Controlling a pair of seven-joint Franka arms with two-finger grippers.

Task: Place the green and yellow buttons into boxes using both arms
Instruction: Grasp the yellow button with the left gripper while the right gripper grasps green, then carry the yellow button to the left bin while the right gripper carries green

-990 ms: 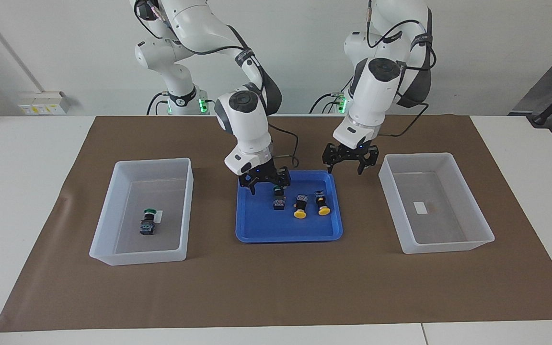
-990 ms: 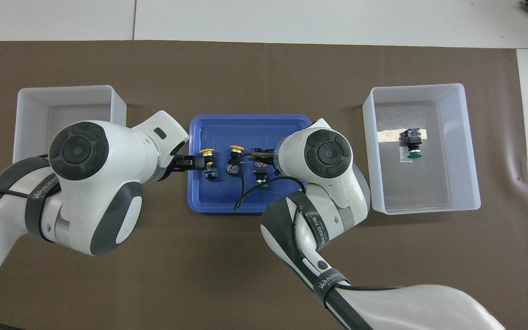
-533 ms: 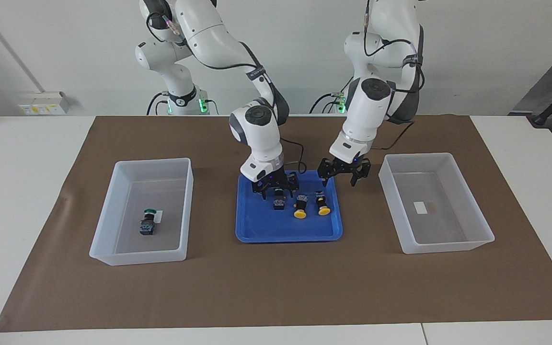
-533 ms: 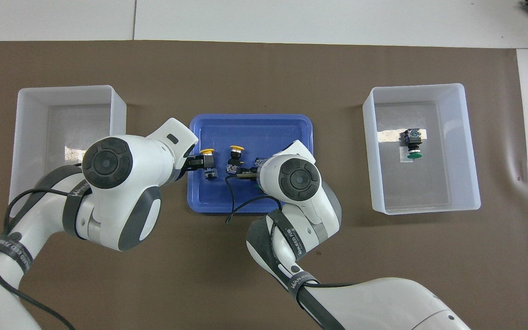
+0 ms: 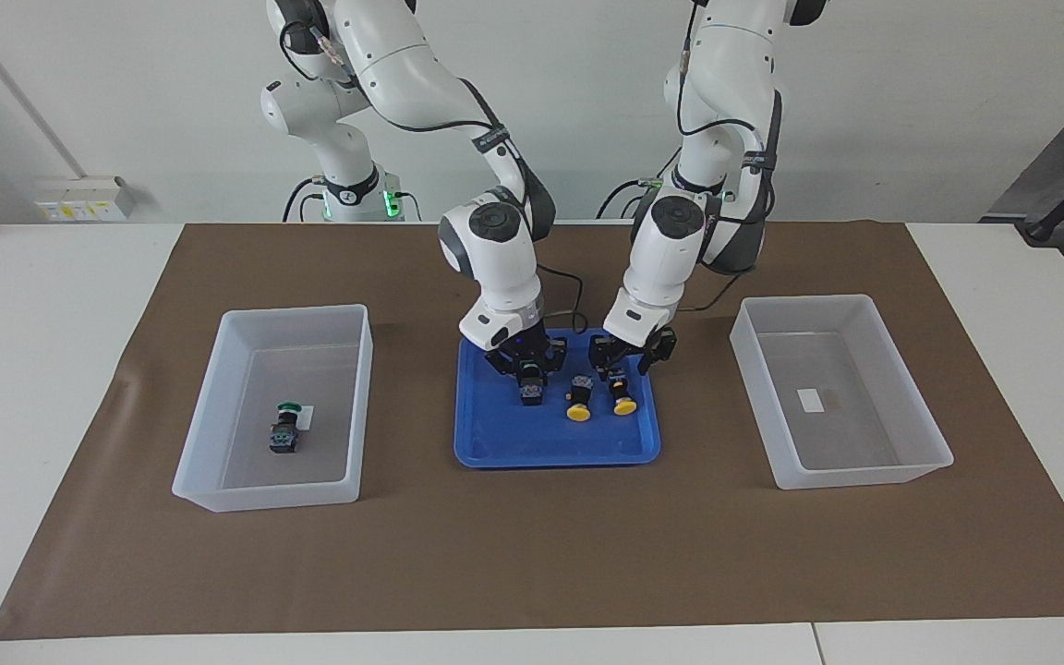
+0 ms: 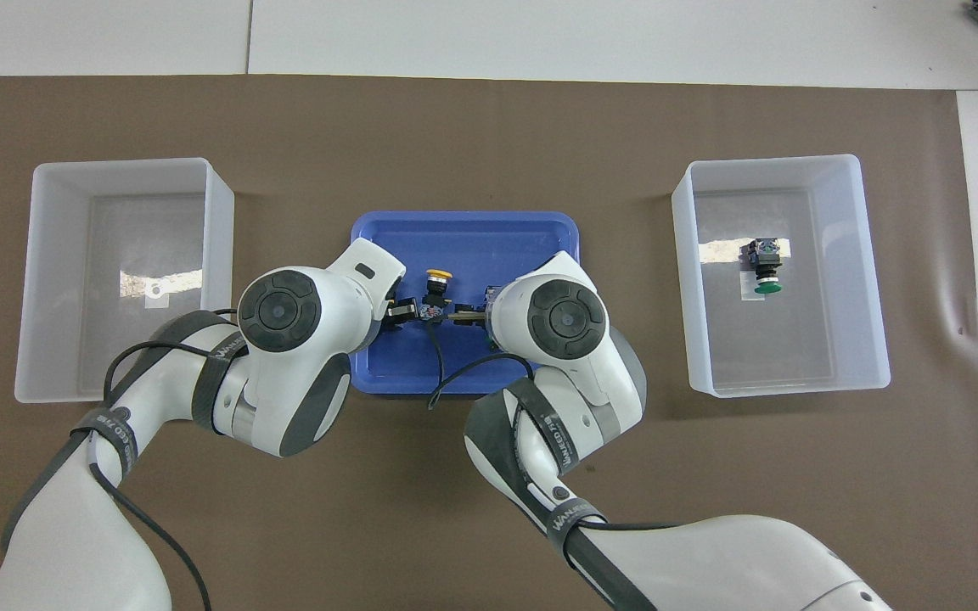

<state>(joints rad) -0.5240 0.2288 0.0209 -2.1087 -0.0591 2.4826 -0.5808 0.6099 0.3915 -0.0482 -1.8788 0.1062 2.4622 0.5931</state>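
Facing view, listed from its left edge to its right:
Mat: brown mat [image 5: 532, 554] spread over the white table [image 5: 33, 314], everything below standing on it.
Box at right arm's end: translucent white bin [image 5: 209, 462] holding one green-capped button [image 5: 284, 430], lying beside a small white label on the floor of the bin.
Blue tray: shallow tray [image 5: 504, 443] at the middle of the mat, between the two bins.
Right gripper [image 5: 528, 369]: low inside the tray, fingers spread to either side of the second green button [image 5: 530, 388]; whether they press on it, I cannot tell.
Middle yellow button [image 5: 578, 399]: lying in the tray, cap turned away from the robots, free of both grippers.
Left gripper [image 5: 622, 362]: low over the tray, fingers apart, straddling the terminal end of the other yellow button [image 5: 622, 395]; contact cannot be made out.
Box at left arm's end: second white bin [image 5: 874, 471], with only its label [image 5: 811, 399] inside.
Overhead view: both wrists cover the tray's near half; only the middle yellow cap shows clearly.
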